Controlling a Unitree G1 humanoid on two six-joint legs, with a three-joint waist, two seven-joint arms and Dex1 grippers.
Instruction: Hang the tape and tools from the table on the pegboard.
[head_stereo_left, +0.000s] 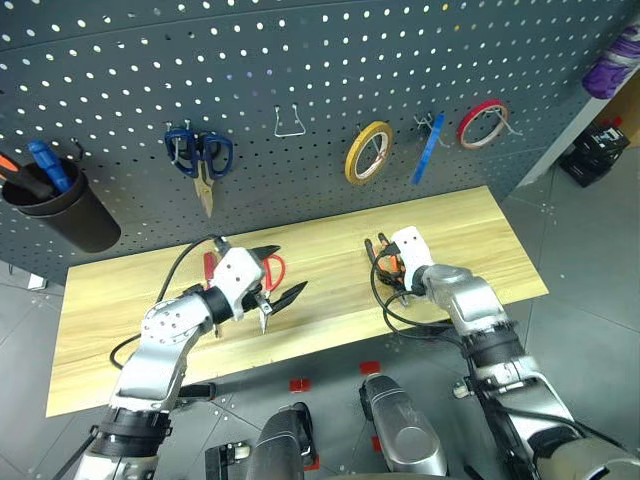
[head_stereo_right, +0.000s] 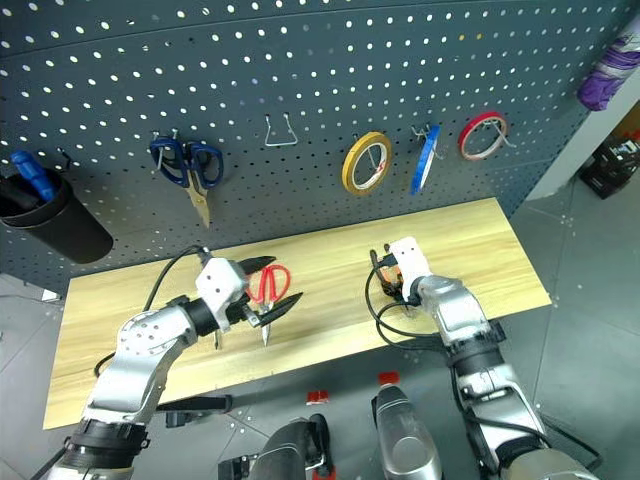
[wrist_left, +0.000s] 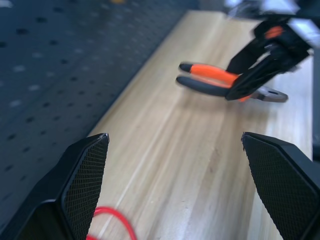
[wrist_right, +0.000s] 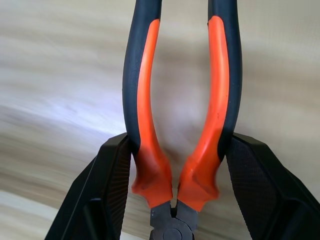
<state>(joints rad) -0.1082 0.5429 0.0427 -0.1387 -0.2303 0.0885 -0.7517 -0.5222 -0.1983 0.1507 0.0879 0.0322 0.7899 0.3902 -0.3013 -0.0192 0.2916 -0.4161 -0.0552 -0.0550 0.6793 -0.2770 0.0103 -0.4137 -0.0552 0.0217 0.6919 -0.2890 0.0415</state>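
Head views: the left gripper (head_stereo_left: 285, 283) hovers over the desk (head_stereo_left: 120, 330) with its jaws spread wide and nothing between them, right by the red-handled scissors (head_stereo_right: 270, 285) lying flat on the wood. The right gripper (head_stereo_right: 385, 280) is down at the pliers (head_stereo_left: 384, 262) near the middle of the desk. Up on the pegboard (head_stereo_left: 300, 70) the blue tape (head_stereo_left: 428, 150) already hangs on a hook, between the yellow tape ring (head_stereo_left: 368, 152) and the red tape ring (head_stereo_left: 483, 123).

Left wrist view: jaws gaping, bare wood between them, a bit of the red scissor loop at one finger's base. Farther along, the other gripper is on the pliers.

Right wrist view: jaws pinching the pliers' orange-and-black handles just above the pivot, one finger (wrist_right: 107, 185) against each handle.
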